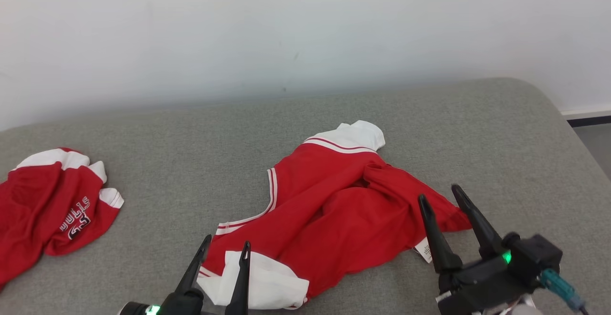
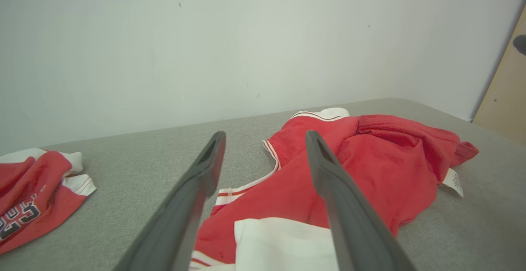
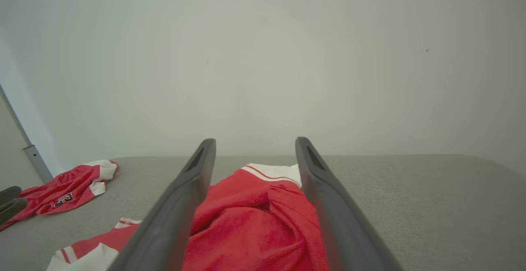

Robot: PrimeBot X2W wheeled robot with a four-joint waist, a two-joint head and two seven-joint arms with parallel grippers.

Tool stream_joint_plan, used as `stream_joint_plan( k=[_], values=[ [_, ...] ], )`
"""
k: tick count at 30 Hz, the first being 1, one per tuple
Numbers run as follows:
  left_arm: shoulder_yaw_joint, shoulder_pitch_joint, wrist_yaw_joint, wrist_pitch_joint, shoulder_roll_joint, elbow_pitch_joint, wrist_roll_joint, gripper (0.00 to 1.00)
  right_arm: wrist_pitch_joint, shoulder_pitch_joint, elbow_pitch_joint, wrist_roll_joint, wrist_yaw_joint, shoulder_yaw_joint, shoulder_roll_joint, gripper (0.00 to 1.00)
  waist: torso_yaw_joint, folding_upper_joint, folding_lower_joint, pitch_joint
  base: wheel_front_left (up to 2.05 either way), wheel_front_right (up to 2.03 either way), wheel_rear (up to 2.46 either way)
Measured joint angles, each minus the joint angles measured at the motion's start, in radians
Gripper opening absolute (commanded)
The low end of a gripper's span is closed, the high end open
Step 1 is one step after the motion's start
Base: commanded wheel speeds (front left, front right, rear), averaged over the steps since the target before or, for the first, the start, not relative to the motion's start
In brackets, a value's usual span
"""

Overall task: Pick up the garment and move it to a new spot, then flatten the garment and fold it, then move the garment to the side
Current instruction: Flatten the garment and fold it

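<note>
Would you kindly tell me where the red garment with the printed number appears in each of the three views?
Head view: the printed garment lies at the far left edge, on the grey surface.
Left wrist view: lower left corner.
Right wrist view: left side, below mid-height.
Shared landmark: the white band at the far end of the middle garment.

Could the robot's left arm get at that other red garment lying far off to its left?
Probably yes. The left fingers stand open and empty, and just bare grey surface lies between them and that garment. Whether the arm stretches that far, I can't tell.
</note>
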Motion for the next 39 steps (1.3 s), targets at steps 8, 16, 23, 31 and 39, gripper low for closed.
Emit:
stream_joint_plan(
  k=[8, 16, 23, 31, 39],
  values=[
    [0.007, -0.034, 0.03, 0.0, 0.0, 0.069, -0.007, 1.0, 0.0, 0.129, -0.021, -0.141, 0.0, -0.09, 0.062, 1.0, -0.022, 0.0, 0.0, 0.011, 0.0, 0.0, 0.0],
    [0.05, -0.119, 0.044, 0.0, 0.012, 0.238, -0.003, 1.0, 0.0, 0.153, -0.029, -0.174, 0.0, -0.096, 0.087, 1.0, -0.048, 0.0, 0.0, 0.034, 0.0, 0.0, 0.0],
    [0.069, -0.279, 0.016, 0.026, 0.052, 0.462, -0.021, 1.0, 0.0, 0.128, -0.029, -0.176, 0.0, -0.086, 0.091, 1.0, -0.071, 0.0001, 0.0002, 0.067, 0.0, 0.0, 0.0],
    [0.056, -0.403, 0.0, 0.138, 0.077, 0.648, -0.023, 1.0, 0.0, 0.106, -0.022, -0.176, 0.0, -0.072, 0.09, 1.0, -0.096, 0.0001, 0.0003, 0.097, 0.0, 0.0, 0.0],
    [0.035, -0.456, -0.032, 0.201, 0.087, 0.731, -0.041, 0.0, 0.0, 0.092, -0.019, -0.176, 0.0, -0.075, 0.095, 1.0, -0.125, 0.0001, 0.0002, 0.11, 0.0, 0.0, 0.0]
  ],
)
